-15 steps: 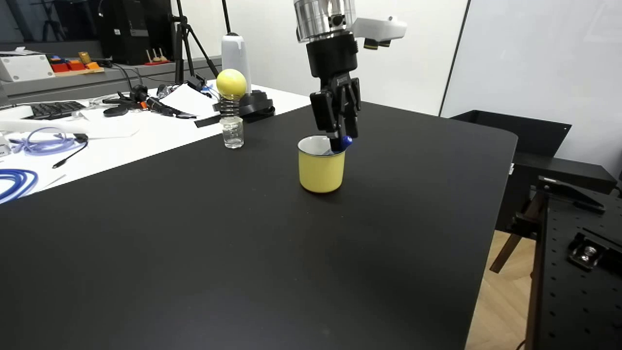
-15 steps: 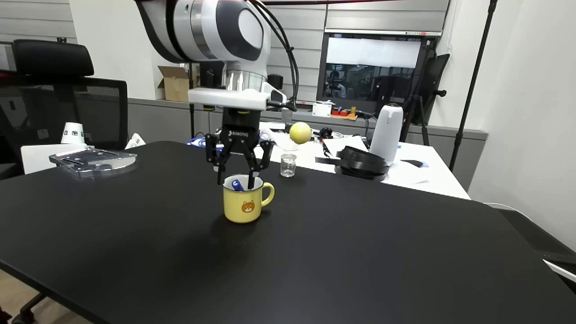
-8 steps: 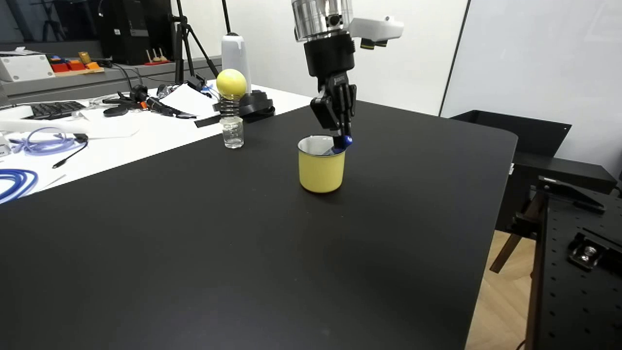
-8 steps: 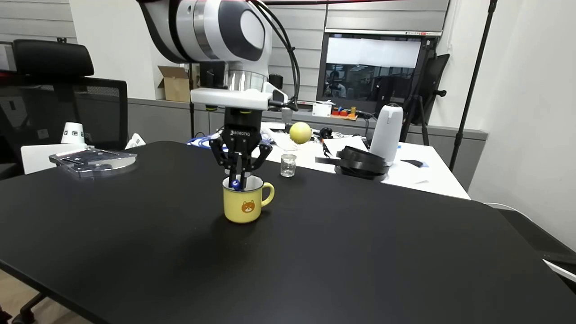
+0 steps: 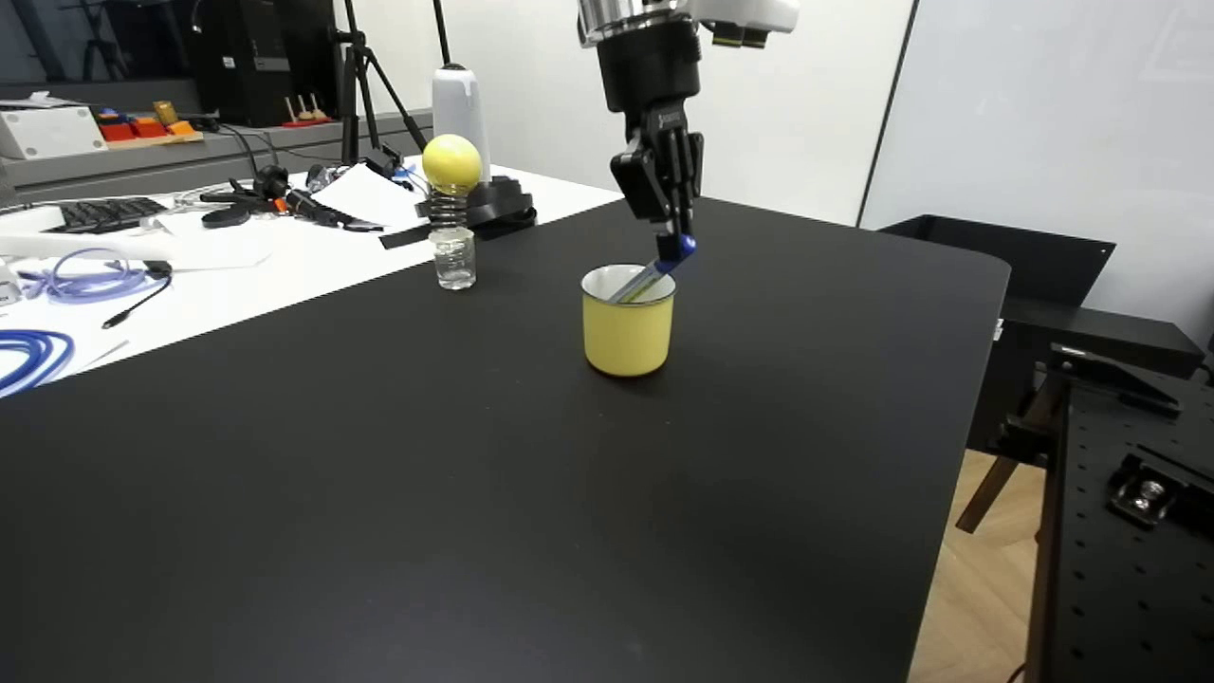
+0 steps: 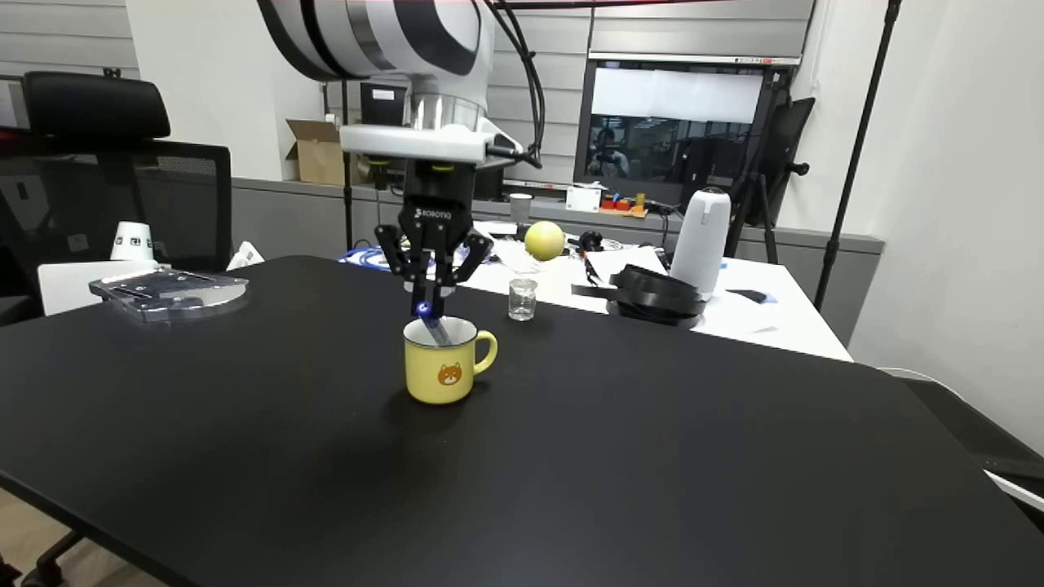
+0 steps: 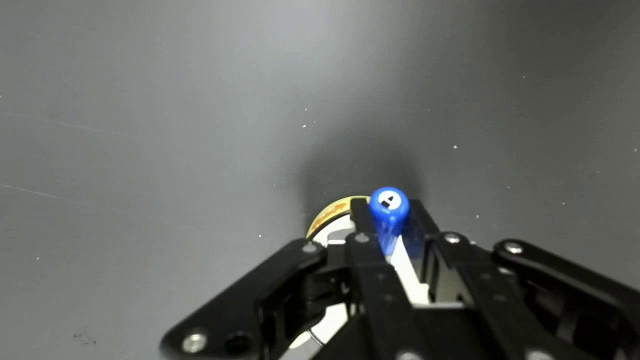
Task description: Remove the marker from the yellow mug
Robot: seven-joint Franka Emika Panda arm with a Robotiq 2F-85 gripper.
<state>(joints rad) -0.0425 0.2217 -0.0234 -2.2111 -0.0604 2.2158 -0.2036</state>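
Note:
The yellow mug [image 5: 626,337] stands upright on the dark table, its handle and printed animal face showing in an exterior view [image 6: 440,377]. The marker [image 5: 642,282] leans out over its rim, blue cap up, with the lower end hidden inside the mug. My gripper [image 6: 428,308] is just above the rim and shut on the cap. In the wrist view the round cap end [image 7: 389,204] sits between both fingertips, and part of the mug's rim and white inside shows below the fingers [image 7: 361,220].
Behind the mug stands a clear jar [image 5: 455,261], with a yellow ball [image 5: 452,163] farther back. A clear plastic block [image 6: 171,293] lies at the table's far side. A white desk [image 5: 285,261] with cables and black gear [image 6: 652,297] adjoins the dark table.
The fingers have closed on the marker's cap. Gripper and marker have then risen together, so more of the marker's body shows above the rim. The mug has stayed in place.

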